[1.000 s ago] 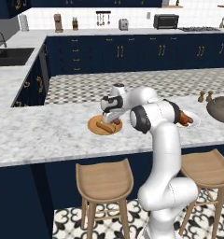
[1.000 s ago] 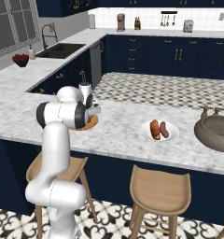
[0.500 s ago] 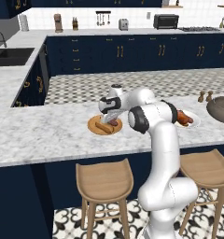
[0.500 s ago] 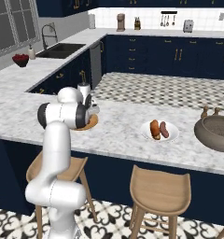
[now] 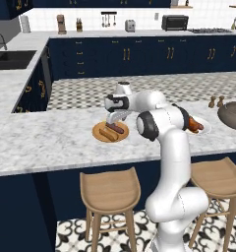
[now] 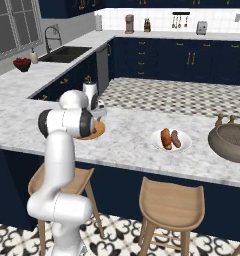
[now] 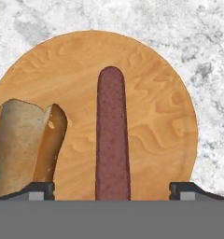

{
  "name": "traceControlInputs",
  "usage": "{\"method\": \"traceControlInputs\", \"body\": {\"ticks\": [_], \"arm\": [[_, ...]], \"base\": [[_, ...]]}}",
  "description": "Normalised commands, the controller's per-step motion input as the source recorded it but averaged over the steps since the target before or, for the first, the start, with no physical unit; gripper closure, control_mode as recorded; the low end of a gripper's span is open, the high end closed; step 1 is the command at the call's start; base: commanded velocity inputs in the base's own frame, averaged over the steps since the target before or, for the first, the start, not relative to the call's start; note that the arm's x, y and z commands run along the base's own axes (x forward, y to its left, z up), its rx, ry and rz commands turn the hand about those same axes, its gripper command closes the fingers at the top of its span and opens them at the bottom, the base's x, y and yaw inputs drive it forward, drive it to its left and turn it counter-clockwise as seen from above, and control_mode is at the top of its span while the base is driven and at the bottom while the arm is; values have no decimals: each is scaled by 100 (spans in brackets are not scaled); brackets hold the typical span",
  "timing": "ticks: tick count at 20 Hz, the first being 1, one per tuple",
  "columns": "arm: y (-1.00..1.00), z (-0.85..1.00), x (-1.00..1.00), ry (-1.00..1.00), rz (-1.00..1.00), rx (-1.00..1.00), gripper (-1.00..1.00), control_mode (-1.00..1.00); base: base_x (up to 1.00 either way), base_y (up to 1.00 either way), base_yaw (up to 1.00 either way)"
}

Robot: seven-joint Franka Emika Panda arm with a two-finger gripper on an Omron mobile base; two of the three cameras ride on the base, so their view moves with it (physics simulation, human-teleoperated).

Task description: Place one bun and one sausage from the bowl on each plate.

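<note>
My gripper (image 5: 113, 119) is spread wide over the wooden plate (image 7: 156, 116), its fingertips (image 7: 39, 189) standing clear on either side of the sausage (image 7: 112, 135), which lies flat beside the bun (image 7: 25, 144). My hand camera shows that gap plainly, while the right base camera shows the white plate (image 6: 171, 140) with its own bun and sausage and the bowl (image 6: 231, 142) further along the counter (image 6: 127, 135). A second ago the jaws were pressed together; now they have let go.
</note>
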Motion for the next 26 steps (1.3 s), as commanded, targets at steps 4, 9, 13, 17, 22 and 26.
{"method": "traceControlInputs", "body": {"ticks": [4,9,13,17,22,26], "arm": [[-29,41,-96,-3,-3,7,-100,-100],[-15,1,-100,-4,0,5,-100,-100],[-11,0,-100,0,0,1,-100,-100],[-16,4,-100,-4,-3,0,-100,-100],[-8,45,-100,-5,-15,-3,-100,-100],[-33,87,-71,-18,-11,-7,-100,-100]], "base": [[0,0,0],[0,0,0],[0,0,0],[0,0,0],[0,0,0],[0,0,0]]}}
